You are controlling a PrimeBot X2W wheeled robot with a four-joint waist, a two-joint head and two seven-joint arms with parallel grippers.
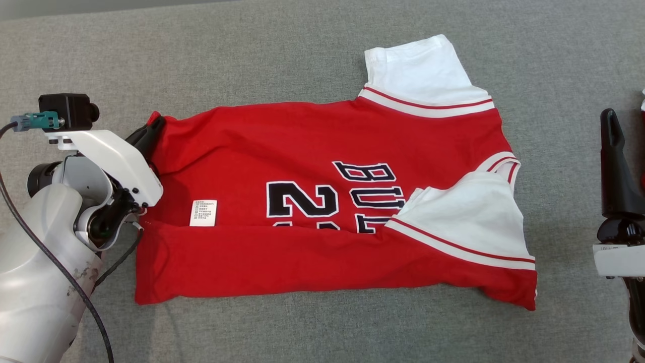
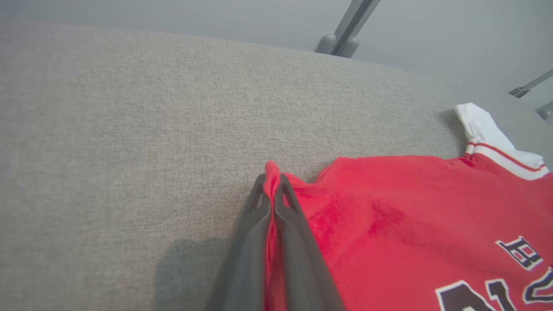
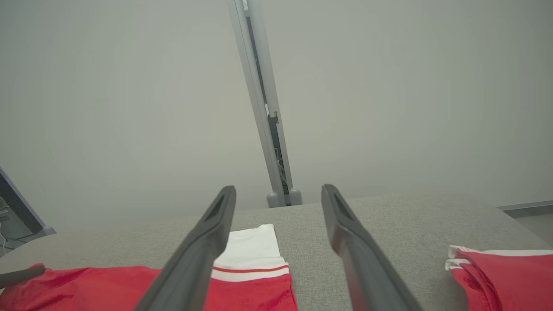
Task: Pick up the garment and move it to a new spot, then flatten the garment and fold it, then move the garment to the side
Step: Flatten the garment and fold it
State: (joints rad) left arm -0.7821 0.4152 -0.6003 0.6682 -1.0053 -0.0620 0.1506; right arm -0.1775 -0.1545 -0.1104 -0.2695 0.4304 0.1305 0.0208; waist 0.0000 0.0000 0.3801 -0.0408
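Jersey (image 1: pixel 302 136) lies part-folded on grey padded surface (image 1: pixel 252 60), left gripper (image 2: pixel 270 190) pinching its far hem corner, right gripper (image 3: pixel 278 192) spread wide, empty, off the sleeve end; best carry that corner over low, matching edges, crease straight.

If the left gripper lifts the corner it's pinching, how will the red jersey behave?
Likely floppy: the jersey lies folded over itself and bunches where the left gripper pinches it, so it should drape and trail. Probably light, being thin cloth. The grey fabric surface may drag on it slightly.
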